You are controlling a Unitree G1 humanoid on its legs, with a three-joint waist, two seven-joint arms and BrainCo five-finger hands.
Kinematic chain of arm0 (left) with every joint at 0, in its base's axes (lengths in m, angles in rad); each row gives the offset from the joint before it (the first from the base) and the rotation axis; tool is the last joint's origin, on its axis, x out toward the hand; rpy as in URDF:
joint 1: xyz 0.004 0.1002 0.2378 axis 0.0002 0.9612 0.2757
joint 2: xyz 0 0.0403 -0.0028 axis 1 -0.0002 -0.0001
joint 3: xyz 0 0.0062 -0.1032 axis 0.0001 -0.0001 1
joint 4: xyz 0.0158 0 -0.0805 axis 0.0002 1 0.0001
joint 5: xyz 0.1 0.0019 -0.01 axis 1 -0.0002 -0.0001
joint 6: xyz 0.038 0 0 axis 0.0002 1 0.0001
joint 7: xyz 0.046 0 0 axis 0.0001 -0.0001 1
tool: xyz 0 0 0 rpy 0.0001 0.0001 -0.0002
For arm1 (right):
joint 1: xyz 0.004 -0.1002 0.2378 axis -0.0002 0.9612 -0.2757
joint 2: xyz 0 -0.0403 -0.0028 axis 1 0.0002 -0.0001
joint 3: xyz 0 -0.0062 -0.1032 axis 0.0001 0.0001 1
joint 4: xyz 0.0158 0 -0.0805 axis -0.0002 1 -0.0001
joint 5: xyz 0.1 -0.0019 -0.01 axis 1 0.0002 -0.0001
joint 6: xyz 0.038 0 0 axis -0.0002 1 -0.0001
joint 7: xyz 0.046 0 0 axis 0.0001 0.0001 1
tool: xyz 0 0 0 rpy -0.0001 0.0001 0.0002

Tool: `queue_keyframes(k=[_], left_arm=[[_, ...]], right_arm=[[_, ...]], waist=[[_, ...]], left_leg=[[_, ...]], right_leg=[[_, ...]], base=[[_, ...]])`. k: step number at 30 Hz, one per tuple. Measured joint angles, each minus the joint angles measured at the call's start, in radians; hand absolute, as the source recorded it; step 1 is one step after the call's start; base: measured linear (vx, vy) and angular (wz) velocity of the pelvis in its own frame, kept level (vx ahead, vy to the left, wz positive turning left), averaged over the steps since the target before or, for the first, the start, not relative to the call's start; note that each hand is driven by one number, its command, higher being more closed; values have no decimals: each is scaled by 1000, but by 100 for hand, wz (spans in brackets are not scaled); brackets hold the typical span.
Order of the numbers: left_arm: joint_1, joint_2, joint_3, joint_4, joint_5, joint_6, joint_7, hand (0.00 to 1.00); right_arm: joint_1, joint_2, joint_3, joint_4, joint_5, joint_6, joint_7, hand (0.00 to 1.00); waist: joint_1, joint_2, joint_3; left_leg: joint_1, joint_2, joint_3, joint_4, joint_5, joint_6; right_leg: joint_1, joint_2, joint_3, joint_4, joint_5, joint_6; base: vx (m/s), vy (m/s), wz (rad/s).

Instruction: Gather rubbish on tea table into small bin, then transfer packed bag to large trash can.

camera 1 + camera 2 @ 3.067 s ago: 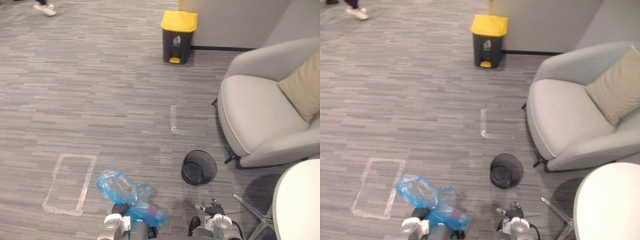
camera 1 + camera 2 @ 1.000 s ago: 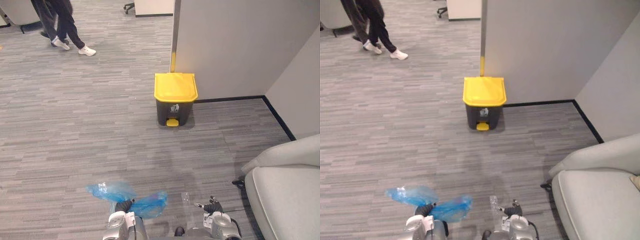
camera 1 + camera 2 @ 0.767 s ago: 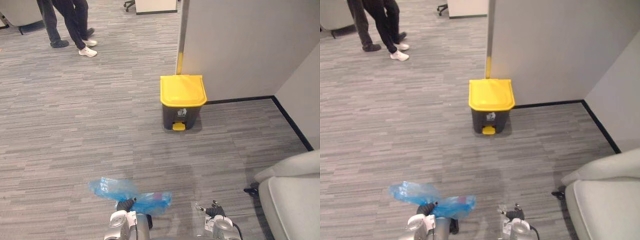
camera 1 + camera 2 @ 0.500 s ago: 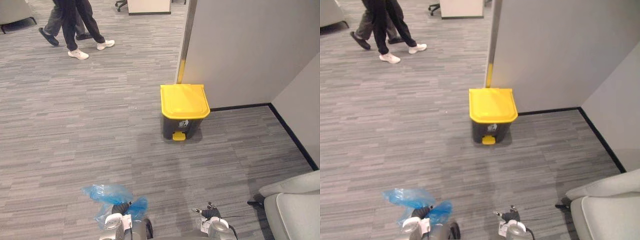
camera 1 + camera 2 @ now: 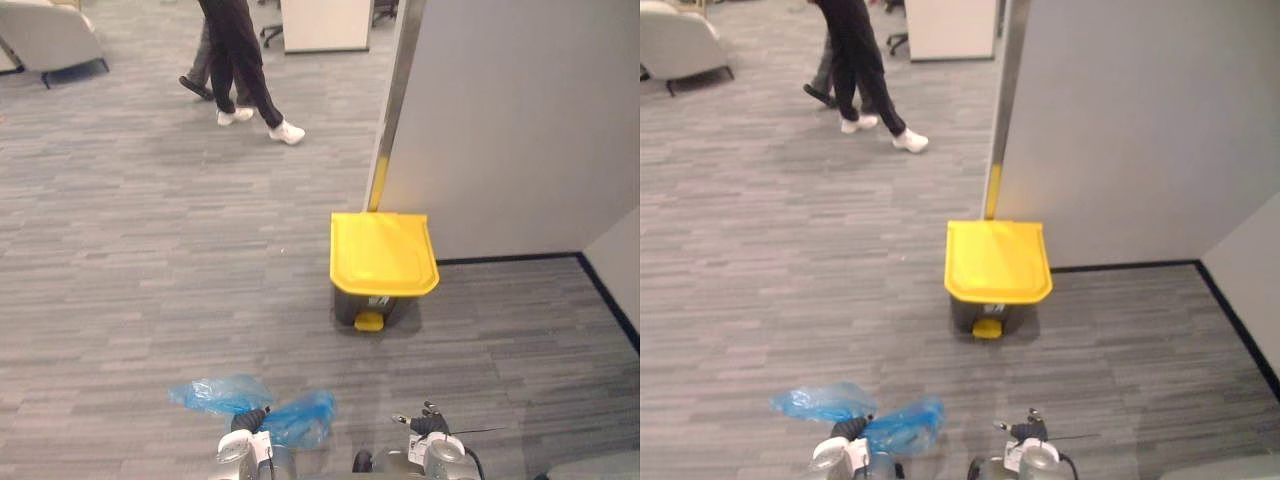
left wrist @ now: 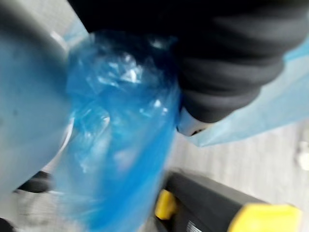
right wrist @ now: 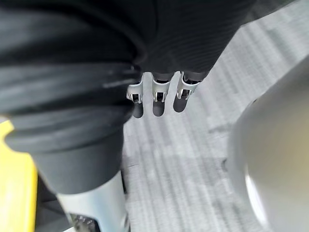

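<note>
The large trash can [image 5: 383, 268], dark with a shut yellow lid and a yellow pedal, stands on the carpet against a grey partition wall, straight ahead and slightly right. My left hand [image 5: 247, 421] is low at the near edge, shut on a crumpled blue plastic bag [image 5: 255, 405] that spreads to both sides of it. In the left wrist view the blue bag [image 6: 116, 140] bunches right against the hand, with the trash can [image 6: 217, 212] beyond. My right hand [image 5: 1025, 432] hangs at the near edge, and its fingers [image 7: 154, 99] are relaxed and hold nothing.
A grey partition wall [image 5: 520, 120] rises behind the can and runs off right. A person's legs [image 5: 240, 70] walk across the far carpet. A pale armchair [image 5: 50, 35] stands far left and a white cabinet [image 5: 325, 20] at the back.
The camera has moved toward the trash can, which now sits nearer and larger; the armchair at the right has nearly left the view. The person has walked right. The bag stays in my left hand.
</note>
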Motion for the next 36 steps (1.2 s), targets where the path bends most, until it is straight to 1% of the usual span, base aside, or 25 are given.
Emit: queue_keyframes(k=[2, 3, 4, 5, 7, 9, 12, 13, 14, 15, 16, 18, 19, 20, 21, 22, 23, 24, 25, 26, 28, 30, 31, 33, 36], left_arm=[[-3, -6, 0, -7, 1, -1, -1, 100], [-5, -10, 0, -4, 3, 0, -2, 100], [-4, -17, -3, 3, 5, 0, -3, 100], [-11, -15, -8, 11, 5, -3, -3, 100], [-17, 17, -40, 29, 7, -2, -4, 100], [-19, 21, -41, 35, 7, 1, -3, 100], [-17, 29, -40, 55, 7, 2, 1, 100], [-13, 31, -40, 60, 7, 2, 2, 100], [-9, 37, -41, 63, 7, 3, 2, 100], [-8, 39, -41, 65, 7, 3, 2, 100], [-9, 44, -41, 65, 7, 2, 3, 100], [-8, 45, -40, 67, 7, 2, 4, 100], [-7, 46, -40, 71, 7, 2, 4, 100], [-6, 51, -40, 74, 7, 2, 3, 100], [-5, 60, -41, 76, 7, 2, 2, 100], [-15, 52, -40, 102, 7, 5, 3, 100], [-14, 45, -40, 104, 7, 5, 3, 100], [-9, 26, -39, 107, 8, 4, 3, 100], [-8, 25, -35, 112, 8, 4, 3, 100], [-6, 19, -30, 113, 9, 5, 2, 100], [-10, 10, -29, 110, 10, 4, -1, 100], [-16, 7, -29, 88, 10, 2, -7, 100], [-20, 6, -29, 78, 11, 2, -7, 100], [-19, 1, -29, 68, 12, 2, -7, 100], [-17, -16, -28, 70, 20, 4, -8, 100]], right_arm=[[7, 3, -18, -2, 1, 0, -1, 0], [8, 1, -29, -3, 2, 0, -2, 0], [12, -6, -37, -1, 1, -1, -3, 0], [11, -8, -38, 5, 1, 2, -3, 0], [23, 18, -52, 6, 1, 3, -2, 0], [17, 19, -56, 5, 0, 4, 3, 0], [10, 23, -54, 2, 0, 1, 7, 0], [12, 22, -53, 0, 0, 1, 8, 0], [10, 19, -53, -3, -1, 0, 7, 0], [11, 19, -52, -2, -1, 0, 8, 0], [11, 19, -50, -1, -1, 0, 8, 0], [10, 19, -50, -1, -2, -1, 7, 0], [9, 19, -49, -1, -1, -2, 7, 0], [11, 19, -42, 2, -1, -2, 7, 0], [14, 17, -36, 10, -1, -2, 8, 0], [11, 1, -46, 20, -1, -2, 8, 0], [11, -5, -50, 19, -1, -2, 7, 0], [14, -20, -61, 22, -1, -1, 4, 0], [12, -23, -76, 25, -1, -1, 4, 0], [13, -25, -80, 29, -1, -1, 4, 0], [12, -25, -87, 39, 0, -3, 4, 0], [14, -16, -84, 40, 0, -3, 4, 0], [15, -13, -79, 40, 2, -3, 4, 0], [15, -14, -72, 39, 2, -3, 4, 0], [11, -18, -73, 33, 2, -3, 3, 0]], waist=[[3, -5, -1], [3, -1, -3], [4, 18, -15], [8, 1, -18], [1, -45, -35], [6, -47, -35], [10, -34, -27], [8, -28, -24], [3, -25, -22], [0, -22, -20], [2, -26, -22], [0, -28, -23], [-1, -28, -24], [-2, -38, -29], [-3, -59, -38], [-7, -31, -45], [-8, -21, -46], [-8, 0, -54], [-9, 13, -56], [-10, 15, -54], [-12, 11, -52], [-12, -14, -38], [-10, -21, -34], [-5, -14, -31], [-3, -8, -33]], left_leg=[[-25, -12, 21, -207, 3, -3], [-23, -26, 14, -358, 51, 0], [-22, -38, -11, -458, 143, -26], [-13, -57, -5, -460, 141, -18], [9, -117, 17, -507, 138, 8], [27, -130, 46, -500, 112, 25], [109, -140, 110, -541, 82, 43], [141, -141, 125, -562, 78, 50], [166, -141, 135, -584, 74, 56], [178, -141, 139, -594, 73, 57], [206, -141, 143, -616, 70, 55], [237, -137, 143, -639, 65, 48], [250, -131, 143, -643, 60, 34], [257, -139, 140, -644, 59, 18], [257, -160, 126, -646, 60, 11], [258, -145, 107, -649, 61, -6], [256, -139, 95, -651, 61, -7], [264, -126, 83, -676, 64, -12], [281, -118, 68, -704, 72, -26], [296, -113, 58, -719, 78, -32], [297, -102, 40, -702, 79, -34], [246, -89, 36, -549, 79, -35], [192, -76, 39, -434, 79, -35], [146, -48, 44, -319, 81, -33], [158, -49, 73, -369, 22, -14]], right_leg=[[23, -32, 7, -11, -7, 28], [35, -44, 16, -10, -20, 54], [35, -42, 28, -9, -32, 79], [36, -56, 40, -8, -40, 95], [38, -104, 80, -38, -23, 120], [48, -125, 94, -44, -8, 138], [-13, -144, 160, 122, 30, 164], [-71, -149, 164, 244, 61, 165], [-119, -159, 155, 333, 70, 164], [-136, -162, 147, 363, 58, 160], [-160, -160, 119, 381, 25, 151], [-183, -144, 71, 343, -5, 142], [-196, -121, 56, 279, -11, 137], [-196, -101, 53, 169, 33, 116], [-194, -98, 54, 106, 66, 65], [-176, -87, 37, 92, 70, 59], [-169, -80, 30, 78, 73, 57], [-158, -60, 24, 51, 76, 51], [-137, -46, 16, 27, 78, 48], [-118, -37, 10, 8, 79, 46], [-83, -30, -6, -19, 80, 45], [-41, -39, -23, -49, 80, 45], [-29, -43, -25, -58, 80, 46], [-7, -44, -22, -72, 81, 45], [4, -51, -6, -94, 92, 58]], base=[[314, 220, -29], [261, 242, -15], [204, 208, -11], [204, 174, 7], [285, 232, 8], [236, 205, -27], [158, 168, -57], [116, 127, -34], [108, 104, -26], [112, 55, -18], [115, -1, -9], [153, -73, -3], [137, -113, 3], [158, -127, 5], [202, -109, 8], [175, -83, 9], [212, -102, 3], [187, -110, 2], [224, -132, 1], [178, -112, 12], [113, -75, 22], [64, -43, 26], [13, -10, 6], [45, 69, -12], [47, 118, -7]])
